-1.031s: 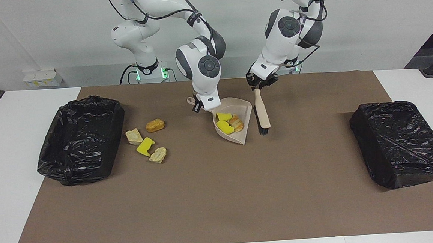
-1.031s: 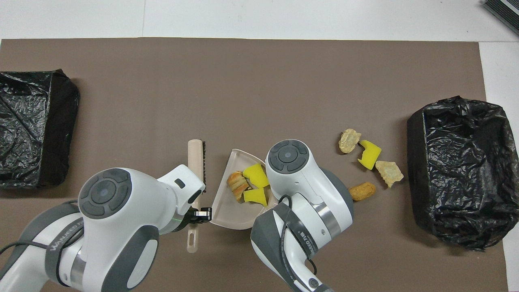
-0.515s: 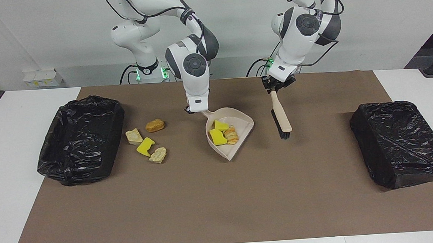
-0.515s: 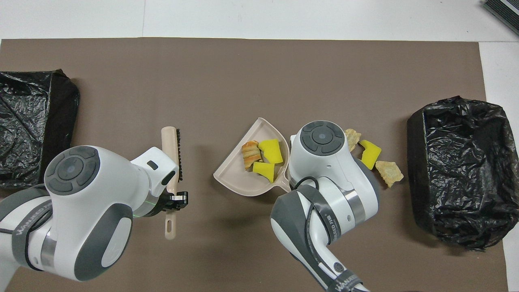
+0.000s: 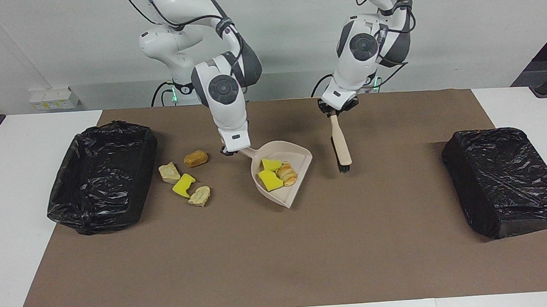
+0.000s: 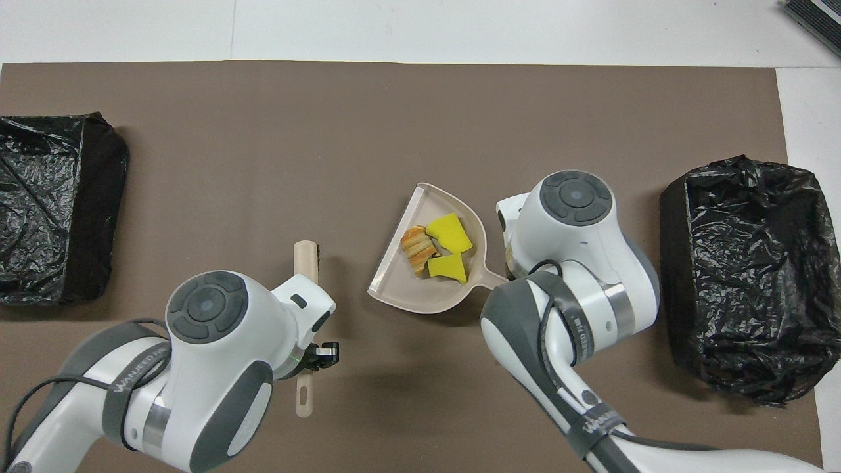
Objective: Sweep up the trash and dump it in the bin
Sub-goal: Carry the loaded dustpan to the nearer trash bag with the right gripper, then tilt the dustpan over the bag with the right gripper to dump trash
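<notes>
Foam and bread scraps, so we're expecting this trash to handle light, soft and unbreakable, but loose and apt to roll or bounce off a tilted pan. We're holding the beige plastic dustpan (image 5: 281, 169) by its handle, with the right gripper (image 5: 228, 150) closed on the handle's end, and the pan is sitting roughly level over mid-mat. Three scraps are riding in it: two yellow sponge chunks (image 5: 270, 175) and a striped orange bread lump (image 5: 286, 172), bunched near the handle end. Four more scraps (image 5: 185, 178) are lying on the brown mat (image 5: 279, 248) at 3 o'clock from the pan, just beside the black-bagged bin (image 5: 101, 176) at the right arm's end. The left gripper (image 5: 335, 111) is clamped on the top of the wooden hand brush (image 5: 340, 144), which is hanging bristles-down at 8 o'clock from the pan. A second black-bagged bin (image 5: 508, 179) is sitting at the left arm's end. We're judging the rigid handle to be the right hold; we wouldn't pinch scraps directly, and we'd keep the pan level until it's over a bin.
</notes>
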Robot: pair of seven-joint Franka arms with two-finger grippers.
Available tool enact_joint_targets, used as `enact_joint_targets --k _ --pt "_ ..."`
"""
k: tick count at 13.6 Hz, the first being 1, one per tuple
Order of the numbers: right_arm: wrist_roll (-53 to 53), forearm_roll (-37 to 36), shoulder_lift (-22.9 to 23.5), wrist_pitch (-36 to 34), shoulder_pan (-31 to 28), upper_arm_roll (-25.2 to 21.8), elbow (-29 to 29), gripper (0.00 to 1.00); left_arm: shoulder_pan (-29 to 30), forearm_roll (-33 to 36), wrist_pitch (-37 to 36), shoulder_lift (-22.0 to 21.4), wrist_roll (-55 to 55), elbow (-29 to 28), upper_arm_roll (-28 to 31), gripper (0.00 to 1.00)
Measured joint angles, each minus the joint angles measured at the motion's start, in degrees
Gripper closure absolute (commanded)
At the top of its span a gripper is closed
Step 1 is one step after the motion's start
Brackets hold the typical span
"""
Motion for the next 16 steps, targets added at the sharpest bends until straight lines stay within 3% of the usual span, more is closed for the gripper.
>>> enact_joint_targets --k 5,9,12,16 --pt "-16.4 -5.7 -2.7 -4.2 -10.9 -0.4 1.6 1.00 -3.5 0.0 1.2 0.0 -3.9 -1.2 -0.1 1.00" --pt "-29.1 -12.4 -4.4 -11.8 -19.3 -0.5 7.5 1.00 -10.1 -0.4 6.8 0.0 -9.7 -4.0 -0.3 1.00" --pt "-42.7 -16.2 -5.6 -13.3 -28.4 -0.6 8.8 1.00 -12.9 -2.0 12.5 0.0 -10.4 -7.4 -0.4 1.00" --pt "-48.9 -28.0 -5.7 -13.5 -37.3 -0.7 8.8 1.00 -13.9 -4.5 14.5 0.1 -10.4 -9.0 -0.4 1.00"
